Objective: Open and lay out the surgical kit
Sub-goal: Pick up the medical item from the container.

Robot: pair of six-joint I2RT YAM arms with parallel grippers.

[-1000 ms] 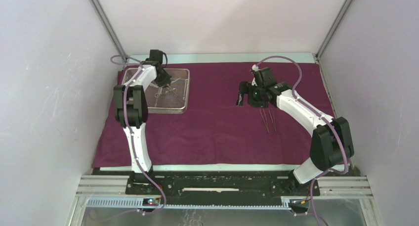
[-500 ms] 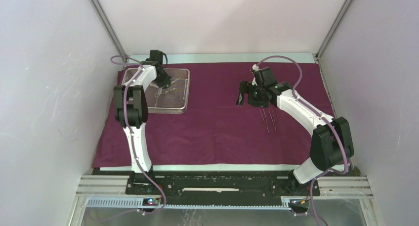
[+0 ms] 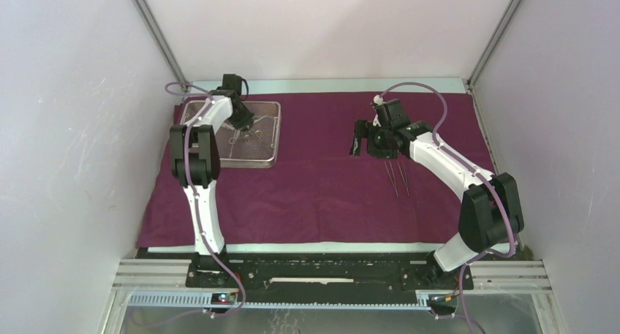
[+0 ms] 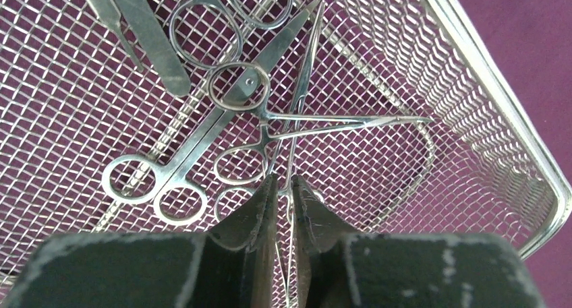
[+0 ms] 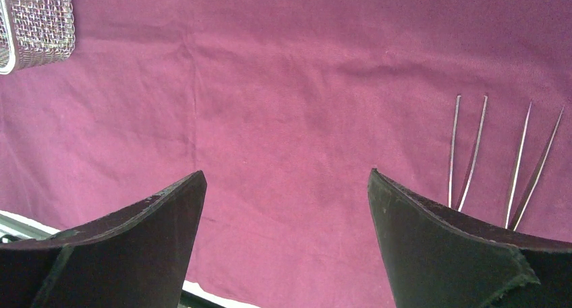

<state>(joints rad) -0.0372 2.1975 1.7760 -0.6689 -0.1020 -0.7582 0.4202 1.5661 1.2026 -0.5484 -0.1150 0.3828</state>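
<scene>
1. Two sets of jaws are before you. Those of your left gripper [image 4: 284, 181] are clenched on the thin tweezers [image 4: 303, 85], whose twin steel arms run up between the fingers. You cannot tell whether they are clear of the mesh.
2. Just past those jaws, ring-handled forceps [image 4: 337, 122] lie across the thin tweezers with their tips pointing toward the tray wall.
3. Beside the forceps, scissors [image 4: 202, 139] lie slantwise, one forceps ring resting over their pivot.
4. All of these sit inside the wire-mesh tray [image 4: 485, 133], which rests on the far-left part of the maroon cloth [image 5: 283, 85].
5. The jaws of your right gripper [image 5: 284, 173] are released and spread wide, hanging over bare cloth with nothing between them.
6. Near the right jaws, the first laid-out tweezers [image 5: 472, 149] and the second laid-out tweezers [image 5: 518, 166] lie side by side on the cloth, apart from each other.
7. The cloth is spread flat over the counter [image 3: 329, 247], whose pale edge shows along the near side.
</scene>
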